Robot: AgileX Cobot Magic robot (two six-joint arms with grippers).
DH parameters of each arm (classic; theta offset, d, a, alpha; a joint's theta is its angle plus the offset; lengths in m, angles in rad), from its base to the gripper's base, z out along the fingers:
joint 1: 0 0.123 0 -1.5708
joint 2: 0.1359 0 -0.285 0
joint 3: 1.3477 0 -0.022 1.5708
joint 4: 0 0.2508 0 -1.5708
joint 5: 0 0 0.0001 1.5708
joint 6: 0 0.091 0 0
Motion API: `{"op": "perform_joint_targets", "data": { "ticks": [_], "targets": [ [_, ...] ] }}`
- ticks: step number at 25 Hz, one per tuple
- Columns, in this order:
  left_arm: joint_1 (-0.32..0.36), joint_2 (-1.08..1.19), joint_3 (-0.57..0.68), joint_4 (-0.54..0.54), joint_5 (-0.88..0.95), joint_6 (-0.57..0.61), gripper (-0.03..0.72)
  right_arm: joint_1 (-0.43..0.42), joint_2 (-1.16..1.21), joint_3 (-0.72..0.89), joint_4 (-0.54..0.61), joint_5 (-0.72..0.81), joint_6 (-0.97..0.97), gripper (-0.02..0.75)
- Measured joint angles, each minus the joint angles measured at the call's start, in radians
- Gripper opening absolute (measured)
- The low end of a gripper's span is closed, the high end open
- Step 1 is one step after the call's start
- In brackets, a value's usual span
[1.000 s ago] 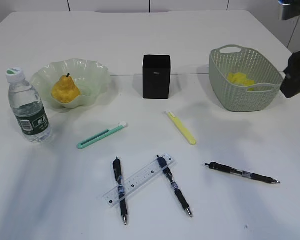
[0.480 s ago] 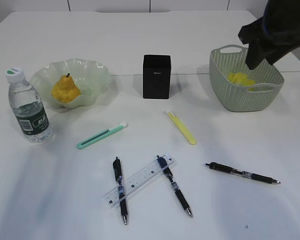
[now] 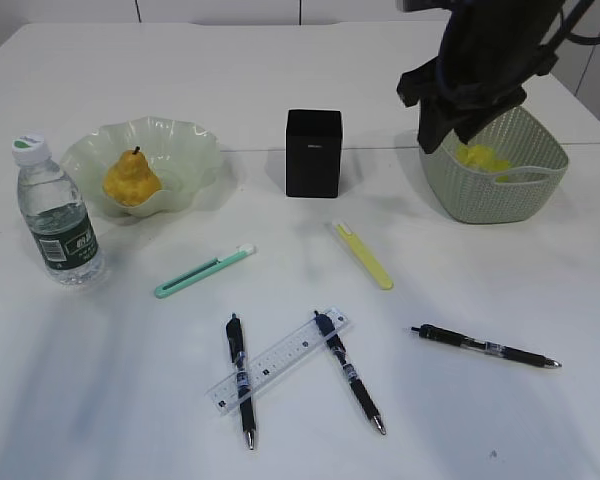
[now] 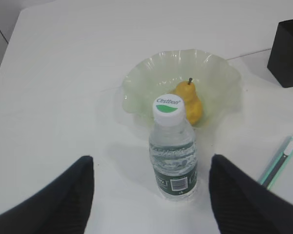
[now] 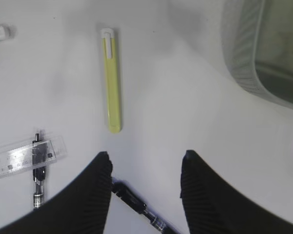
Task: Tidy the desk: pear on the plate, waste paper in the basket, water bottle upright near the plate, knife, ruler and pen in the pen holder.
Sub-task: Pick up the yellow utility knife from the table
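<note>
At nine o'clock on the large plain white desk (image 3: 300, 80) the small clear water bottle with the dark green label (image 3: 58, 215) stands upright just beside the pale green wavy-rimmed glass plate (image 3: 185, 140), and the lumpy yellow pear (image 3: 131, 180) already sits in that plate, so those jobs look done. The left gripper (image 4: 151, 187) hangs on the near side of the bottle with its jaws spread wide and nothing between them.

Towards six o'clock lie the loose items: a mint-green utility knife (image 3: 202, 273), two dark pens crossing a clear plastic ruler (image 3: 277, 360), a yellow utility knife (image 3: 362, 255), and a third pen (image 3: 485, 346) at five o'clock. They probably await the matte black square pen holder (image 3: 313, 152) at twelve o'clock; its inside is hidden from here.

At two o'clock the grey-green woven basket (image 3: 500, 195) holds crumpled yellow waste paper (image 3: 480, 158). The right gripper (image 5: 145, 168) stands partly open and empty, looking down at the yellow knife.
</note>
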State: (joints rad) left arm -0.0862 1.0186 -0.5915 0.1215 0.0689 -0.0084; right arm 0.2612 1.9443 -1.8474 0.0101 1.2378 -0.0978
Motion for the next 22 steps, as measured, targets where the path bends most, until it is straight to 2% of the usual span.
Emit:
{"op": "perform_joint_targets", "data": {
  "ticks": [5, 22],
  "targets": [
    [0.0, 0.0, 0.0, 0.023, 0.006, 0.0, 0.521, 0.032, 0.073, -0.043, 0.006, 0.0, 0.0, 0.35],
    [0.0, 0.0, 0.0, 0.028, 0.057, 0.0, 0.521, 0.034, 0.14, -0.073, 0.022, 0.0, 0.002, 0.35]
  ]
}}
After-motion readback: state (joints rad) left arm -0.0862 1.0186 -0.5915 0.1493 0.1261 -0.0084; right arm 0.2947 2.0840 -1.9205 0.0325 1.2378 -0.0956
